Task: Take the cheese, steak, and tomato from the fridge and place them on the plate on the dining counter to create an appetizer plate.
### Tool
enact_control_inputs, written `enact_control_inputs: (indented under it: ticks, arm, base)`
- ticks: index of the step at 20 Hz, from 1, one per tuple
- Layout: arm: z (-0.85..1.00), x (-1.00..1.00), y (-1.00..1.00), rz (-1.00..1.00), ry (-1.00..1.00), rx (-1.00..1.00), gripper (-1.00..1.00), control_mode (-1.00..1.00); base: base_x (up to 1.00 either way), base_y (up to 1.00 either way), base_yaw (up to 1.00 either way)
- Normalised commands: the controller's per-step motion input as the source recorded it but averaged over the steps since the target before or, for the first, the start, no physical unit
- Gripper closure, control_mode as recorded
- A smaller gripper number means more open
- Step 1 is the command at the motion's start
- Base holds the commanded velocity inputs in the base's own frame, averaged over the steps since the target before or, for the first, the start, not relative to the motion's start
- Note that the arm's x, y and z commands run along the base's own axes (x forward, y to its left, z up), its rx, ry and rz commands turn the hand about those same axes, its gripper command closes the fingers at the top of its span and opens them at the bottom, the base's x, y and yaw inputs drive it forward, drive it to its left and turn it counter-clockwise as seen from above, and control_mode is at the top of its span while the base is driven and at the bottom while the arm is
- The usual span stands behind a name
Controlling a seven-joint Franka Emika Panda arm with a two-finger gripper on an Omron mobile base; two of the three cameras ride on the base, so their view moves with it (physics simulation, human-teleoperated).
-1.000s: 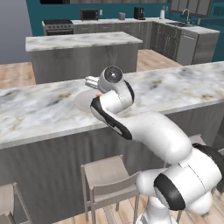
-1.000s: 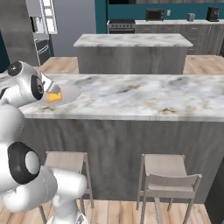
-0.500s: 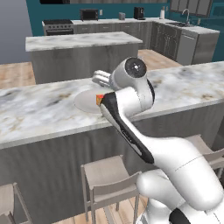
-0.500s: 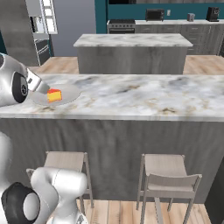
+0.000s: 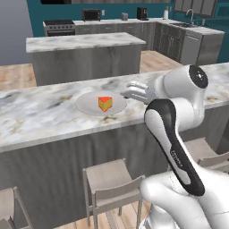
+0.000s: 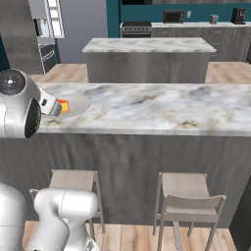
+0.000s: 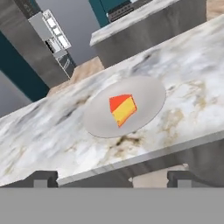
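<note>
Cheese lying on plate, just beyond and left of gripper; jaws spread wide, holding nothing.

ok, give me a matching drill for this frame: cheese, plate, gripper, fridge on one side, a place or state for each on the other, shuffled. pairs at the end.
Things:
1. cheese
2. plate
3. gripper
4. fridge

Places or states:
A. open, holding nothing, just to the side of the plate
B. resting on the dining counter
C. door open, far across the room behind the counter
D. lying on the plate, alone

Pairs: 1-D, 2-B, 3-A, 4-C
</note>
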Motion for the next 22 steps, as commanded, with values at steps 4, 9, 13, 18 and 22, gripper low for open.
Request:
enact_control_inputs:
  ticks: [4, 9, 13, 18, 22]
  arm:
    - [0.02, -0.6, -0.63, 0.02, -0.02, 0.0, -1.0, -1.0]
    - [0.0, -0.27, -0.52, -0.1, -0.11, -0.05, -1.0, -1.0]
    - [0.0, -0.16, -0.54, -0.18, -0.13, -0.08, -1.0, -1.0]
    - [0.0, -0.19, -0.76, -0.21, -0.18, -0.07, -1.0, -1.0]
    - [-0.17, -0.16, -0.58, -0.22, -0.13, -0.08, -1.0, -1.0]
  base:
    - [0.0, 0.0, 0.0]
    - [0.0, 0.0, 0.0]
    - [0.0, 0.0, 0.0]
    - [0.0, 0.0, 0.0]
    - [0.0, 0.0, 0.0]
